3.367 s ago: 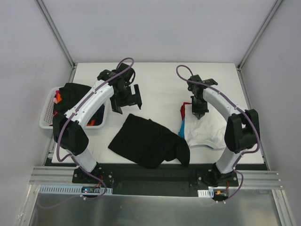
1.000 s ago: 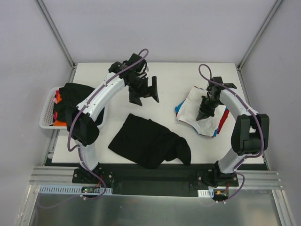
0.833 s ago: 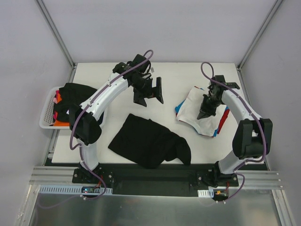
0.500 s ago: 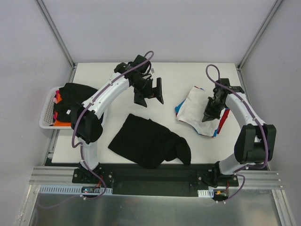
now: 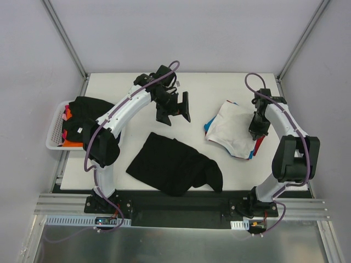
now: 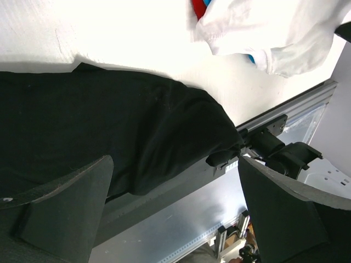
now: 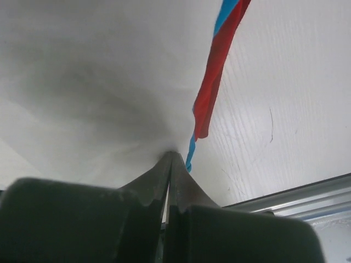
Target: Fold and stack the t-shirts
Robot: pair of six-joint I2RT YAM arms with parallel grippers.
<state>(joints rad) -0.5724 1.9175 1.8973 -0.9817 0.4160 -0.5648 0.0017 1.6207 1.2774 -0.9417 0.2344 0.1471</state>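
A large black t-shirt lies crumpled at the table's near middle. To its right is a small pile with a white t-shirt on top. Red cloth and blue cloth stick out from under it. My right gripper is shut, its tips hovering just above the white shirt's right edge. My left gripper hangs open over the table behind the black shirt, with nothing between its fingers.
A white mesh basket sits at the table's left edge, holding another black shirt and orange cloth. The metal frame rail runs along the near edge.
My right gripper has moved rightward above the white shirt to its right edge while the pile shifted further back and changed shape. The left gripper drifted slightly right, then held still.
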